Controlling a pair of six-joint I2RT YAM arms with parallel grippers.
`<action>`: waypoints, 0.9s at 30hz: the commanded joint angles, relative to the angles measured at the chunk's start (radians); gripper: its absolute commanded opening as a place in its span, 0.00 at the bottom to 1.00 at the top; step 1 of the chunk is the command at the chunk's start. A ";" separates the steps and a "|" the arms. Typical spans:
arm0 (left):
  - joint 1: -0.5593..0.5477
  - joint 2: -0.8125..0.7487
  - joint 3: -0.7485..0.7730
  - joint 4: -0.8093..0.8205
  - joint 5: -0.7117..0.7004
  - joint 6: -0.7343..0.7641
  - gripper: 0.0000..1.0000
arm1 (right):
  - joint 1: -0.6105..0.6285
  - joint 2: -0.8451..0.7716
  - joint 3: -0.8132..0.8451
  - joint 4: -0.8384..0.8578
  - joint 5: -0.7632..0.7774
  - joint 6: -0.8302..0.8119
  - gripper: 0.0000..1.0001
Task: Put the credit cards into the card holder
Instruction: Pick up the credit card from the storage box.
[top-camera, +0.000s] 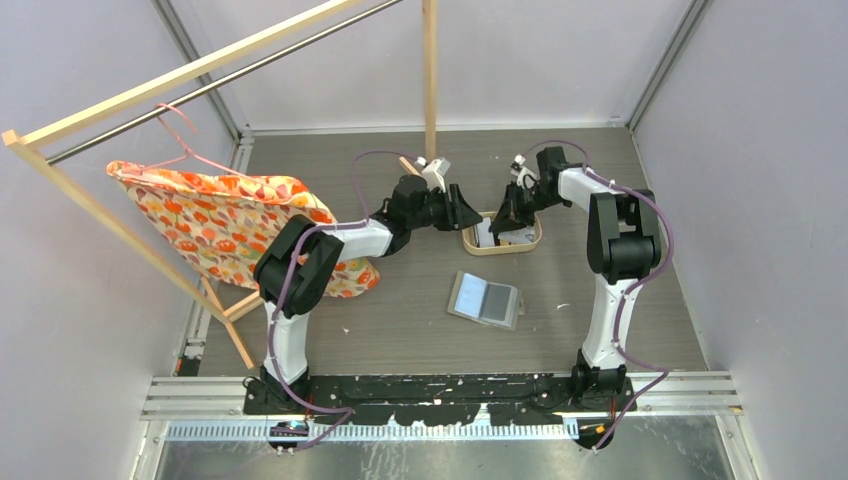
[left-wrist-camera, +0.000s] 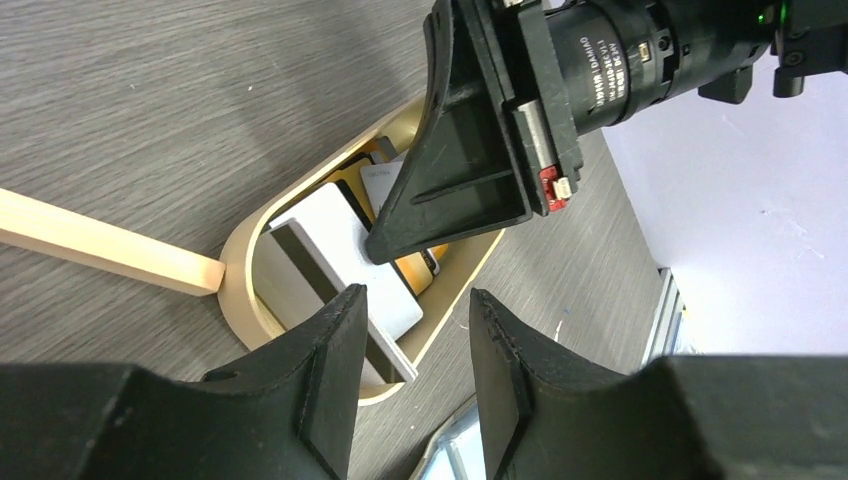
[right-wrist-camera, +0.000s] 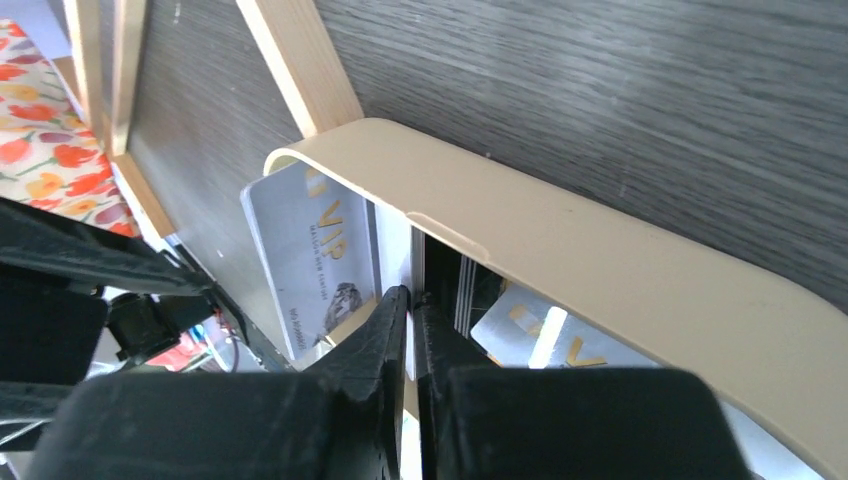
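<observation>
Thin rectangular plastic credit cards (right-wrist-camera: 310, 255) lie and lean in the oval light-wood tray (right-wrist-camera: 600, 250). Right gripper (right-wrist-camera: 412, 300) reaches inside it, jaws pinched on the upright edge of one whitish card (right-wrist-camera: 398, 250). Left gripper (left-wrist-camera: 415, 300) hovers above the tray, jaws half-spread, empty. The flat grey folding card holder (top-camera: 486, 300) lies opened on the grey wood-grain table (top-camera: 400, 320), apart from the tray on its near side.

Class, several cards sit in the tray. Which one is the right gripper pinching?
The white card, seen edge-on and pinched between the fingers of the right gripper. The silver VIP card beside it leans free, outside the grip.
</observation>
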 joint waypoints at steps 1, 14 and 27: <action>-0.008 -0.012 0.010 -0.022 -0.014 0.023 0.44 | 0.008 -0.019 0.009 0.055 -0.104 0.038 0.08; -0.015 0.013 0.038 -0.042 0.001 0.023 0.44 | 0.012 -0.021 -0.006 0.086 -0.121 0.066 0.15; -0.017 0.001 0.015 0.015 0.028 0.019 0.45 | 0.010 -0.145 0.010 0.001 0.086 -0.086 0.01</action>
